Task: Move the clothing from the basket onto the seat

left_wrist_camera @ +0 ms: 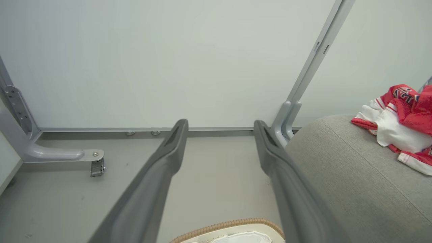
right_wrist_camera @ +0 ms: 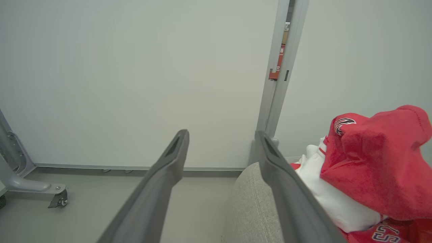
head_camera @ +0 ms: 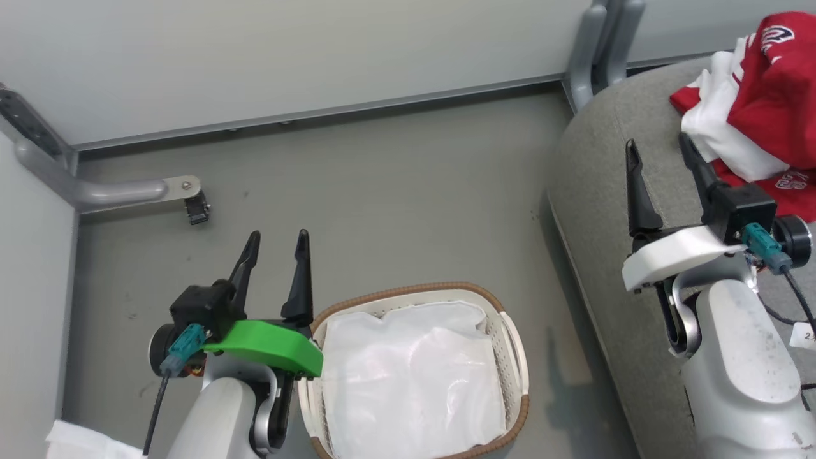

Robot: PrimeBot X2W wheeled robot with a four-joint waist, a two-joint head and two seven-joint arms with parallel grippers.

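Red-and-white sports clothing [head_camera: 778, 83] lies heaped on the large grey fabric seat [head_camera: 593, 191] right of the oval white plastic basket [head_camera: 513, 357]; left gripper [head_camera: 278, 234] at the basket's left, right gripper [head_camera: 657, 140] right of it, both spread, empty

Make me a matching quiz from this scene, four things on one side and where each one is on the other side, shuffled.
Column one
1 clothing
2 basket
3 left pincer
4 right pincer

Column two
A on the floor, white liner inside
B open, over the seat, near the clothing
C heaped on the seat
D open, left of the basket

Pairs: 1-C, 2-A, 3-D, 4-B
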